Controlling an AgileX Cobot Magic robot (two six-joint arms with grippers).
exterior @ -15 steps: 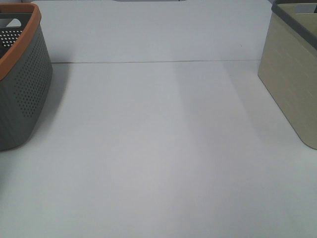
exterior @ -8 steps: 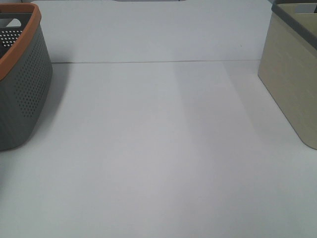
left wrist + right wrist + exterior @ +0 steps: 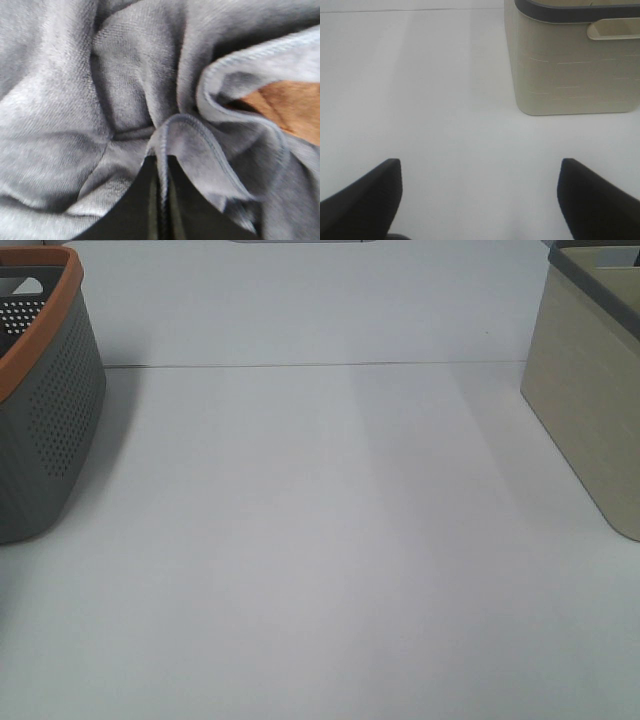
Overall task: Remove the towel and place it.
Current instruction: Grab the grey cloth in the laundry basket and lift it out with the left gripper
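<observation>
The left gripper [image 3: 161, 167] is clamped on a hemmed fold of the towel [image 3: 75, 100] to lift it, probably inside the grey basket [image 3: 50, 410] at upper left. The right gripper [image 3: 480, 170] hangs wide and empty.

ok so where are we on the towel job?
Done: left gripper shut on a fold of the towel. In hand: only that pinch; no lift visible. Left: pull it out and place it; the table between the grey basket and beige basket shows no towel. The right gripper hangs open over the table.
</observation>
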